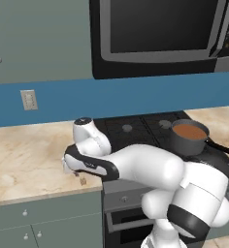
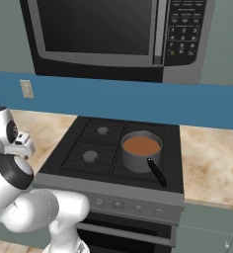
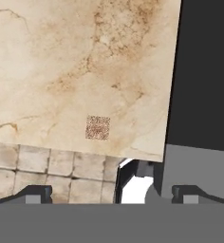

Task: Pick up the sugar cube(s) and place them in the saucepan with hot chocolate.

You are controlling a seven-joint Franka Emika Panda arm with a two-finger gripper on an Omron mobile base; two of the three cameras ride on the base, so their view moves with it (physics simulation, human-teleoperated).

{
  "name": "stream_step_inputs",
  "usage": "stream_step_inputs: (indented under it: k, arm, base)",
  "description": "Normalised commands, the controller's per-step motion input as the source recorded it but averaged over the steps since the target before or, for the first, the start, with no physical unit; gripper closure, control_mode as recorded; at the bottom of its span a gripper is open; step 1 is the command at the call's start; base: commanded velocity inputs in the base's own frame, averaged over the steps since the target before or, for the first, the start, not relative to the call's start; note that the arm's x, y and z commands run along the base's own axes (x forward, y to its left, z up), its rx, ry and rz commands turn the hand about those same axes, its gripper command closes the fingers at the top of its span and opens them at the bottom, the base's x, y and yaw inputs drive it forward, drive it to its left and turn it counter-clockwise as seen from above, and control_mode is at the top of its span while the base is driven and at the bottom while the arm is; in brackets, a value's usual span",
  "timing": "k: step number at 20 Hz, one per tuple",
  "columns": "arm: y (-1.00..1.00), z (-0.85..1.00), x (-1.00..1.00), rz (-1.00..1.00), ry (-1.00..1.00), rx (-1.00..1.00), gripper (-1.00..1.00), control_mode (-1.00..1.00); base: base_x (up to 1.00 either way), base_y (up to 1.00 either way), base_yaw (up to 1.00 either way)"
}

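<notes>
Spread wide and holding nothing, the gripper [image 3: 112, 193] shows its two dark finger tips at the bottom of the hand view, looking down on the marbled counter [image 3: 61, 57]. Just above them, a little left of centre, lies the sugar cube [image 3: 98, 127], near the counter's front edge and apart from both tips. I judge this the approach step: the hand is over the cube but not yet around it. Next it should centre on the cube, descend until the tips straddle it, then close.

In the left base view the cube [image 1: 82, 180] is a tiny speck at centre left beneath the hand. That view and the right base view add the saucepan [image 2: 141, 150] with brown liquid on the stove [image 2: 89, 143], well apart from the cube.
</notes>
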Motion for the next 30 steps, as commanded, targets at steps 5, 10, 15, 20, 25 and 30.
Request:
stream_step_inputs:
  k: [5,10,15,20,25,30]
  arm:
    - [0.22,-0.25,0.24,0.00,0.00,0.00,-1.00,-1.00]
    - [0.15,-0.19,0.25,0.00,0.00,0.02,-1.00,-1.00]
    - [0.00,-0.11,0.16,0.00,0.00,0.03,-1.00,-1.00]
    - [0.00,-0.02,0.00,0.00,0.00,0.00,-1.00,-1.00]
    - [0.00,-0.09,0.00,0.00,0.00,0.00,-1.00,-1.00]
    - [0.00,-0.29,0.00,0.00,0.00,0.00,-1.00,-1.00]
  base:
    - [0.00,0.00,0.00]
    - [0.00,0.00,0.00]
    - [0.00,0.00,0.00]
    - [0.00,0.00,0.00]
    - [0.00,0.00,0.00]
    - [0.00,0.00,0.00]
